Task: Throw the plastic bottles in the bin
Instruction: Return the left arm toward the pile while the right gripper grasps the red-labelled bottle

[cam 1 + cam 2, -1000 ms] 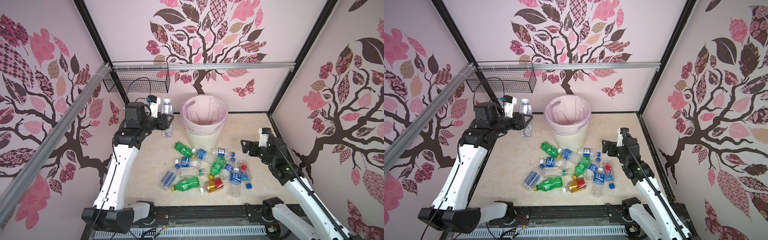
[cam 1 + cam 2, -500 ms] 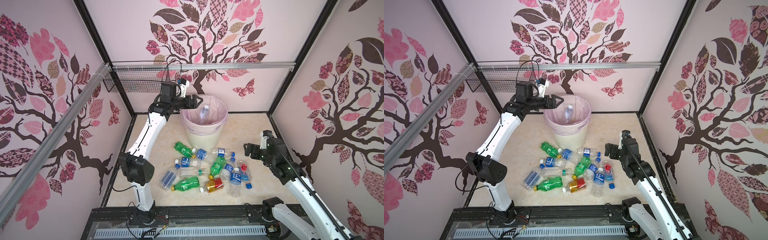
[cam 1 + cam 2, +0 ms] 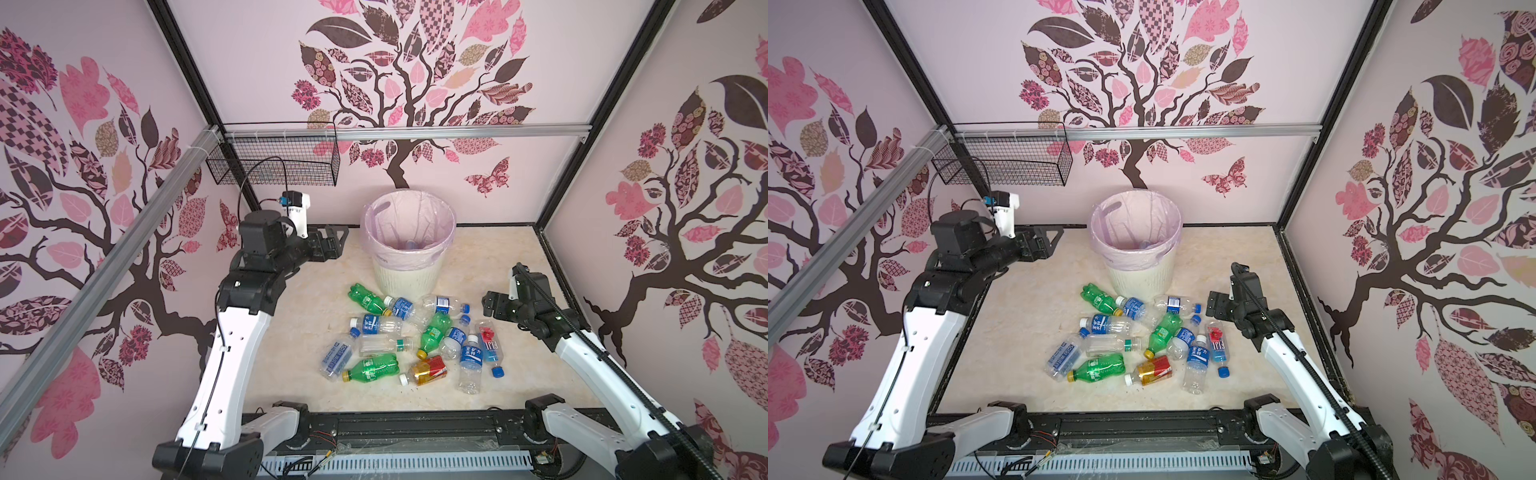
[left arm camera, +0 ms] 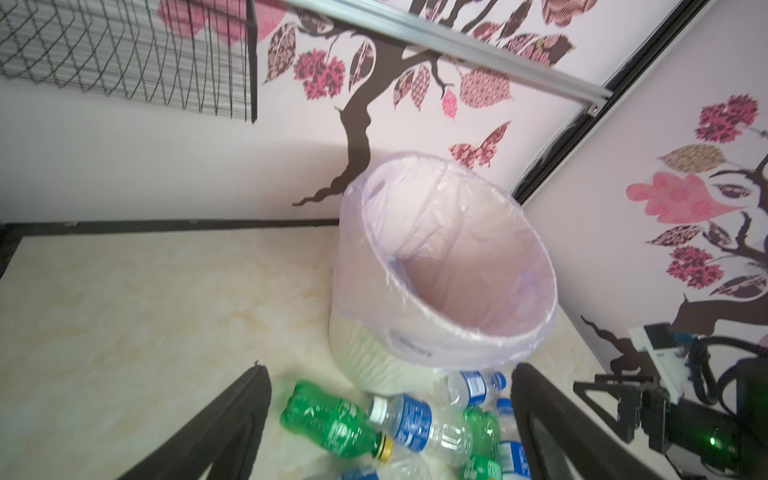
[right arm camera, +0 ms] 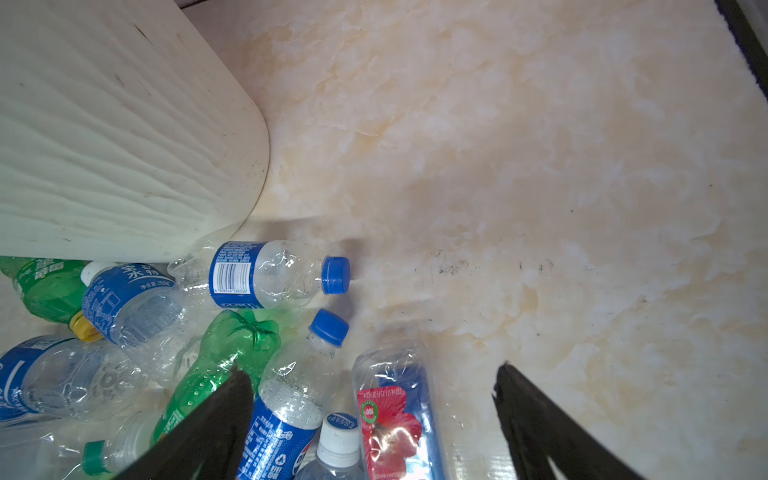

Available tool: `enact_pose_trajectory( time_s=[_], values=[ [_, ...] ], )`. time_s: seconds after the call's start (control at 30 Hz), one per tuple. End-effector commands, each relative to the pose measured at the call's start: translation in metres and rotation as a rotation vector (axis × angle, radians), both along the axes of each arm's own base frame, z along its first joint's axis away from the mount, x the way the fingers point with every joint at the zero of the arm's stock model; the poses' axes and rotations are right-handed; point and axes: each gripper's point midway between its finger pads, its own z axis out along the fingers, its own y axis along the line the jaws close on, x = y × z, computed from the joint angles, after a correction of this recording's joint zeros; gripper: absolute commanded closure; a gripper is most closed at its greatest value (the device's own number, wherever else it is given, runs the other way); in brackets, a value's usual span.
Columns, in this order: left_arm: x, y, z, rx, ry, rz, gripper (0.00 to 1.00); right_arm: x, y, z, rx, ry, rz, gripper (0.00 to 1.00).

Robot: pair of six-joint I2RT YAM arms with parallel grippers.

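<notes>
As neither claw holds anything, we file this moment as the gap before the next pick.

Item, bin [image 3: 401,280]: upright at the back of the bench [image 3: 498,257], pink liner over the rim. A pale shape low inside is a bottle.

Item, bottles [image 3: 415,336]: a loose heap lying on the bench just in front of the bin, with one bottle already inside it. We judge the task barely begun.

Item, left claw [image 3: 332,245]: fingers wide apart, nothing between them. The arm is raised and bent at the elbow. The claw sits level beside the bin, apart from it and high enough that its wrist view looks into the mouth.

Item, right claw [image 5: 372,370]: fingers spread, empty. The arm reaches low and forward, with the claw tilted down over the heap's right edge. It hangs above the red-flower bottle [image 5: 395,415] and a blue-cap bottle [image 5: 291,395], and seems to touch neither.

Next move, our judgement: the right claw is better placed. It should drop over one edge bottle, close across the body, lift clear of the neighbours, and carry it above the rim before letting go. Thin bottles may crush or slip.
</notes>
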Motion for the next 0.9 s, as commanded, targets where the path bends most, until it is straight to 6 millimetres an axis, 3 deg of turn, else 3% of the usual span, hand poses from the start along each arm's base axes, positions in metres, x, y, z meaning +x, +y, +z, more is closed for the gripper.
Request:
enact_pose_trajectory(
  time_s=[0.0,0.13,0.3,0.7,0.87],
  values=[
    [-0.018,0.01,-0.072,0.093,0.174,0.021,0.06,-0.012,-0.001,-0.02,0.005,0.085,-0.019,0.07],
    [-0.042,0.011,-0.109,0.065,0.229,0.018,0.06,-0.033,0.006,-0.048,0.068,0.196,-0.023,0.05],
    [-0.049,0.016,-0.135,0.08,0.265,0.04,0.05,-0.051,0.002,-0.068,0.092,0.255,-0.089,0.06],
    [-0.046,0.017,-0.14,0.112,0.272,0.034,0.06,-0.054,0.014,-0.107,0.13,0.344,-0.093,0.11],
    [-0.045,0.017,-0.139,0.112,0.272,0.033,0.06,-0.053,0.008,-0.117,0.089,0.356,-0.114,0.14]
  ],
)
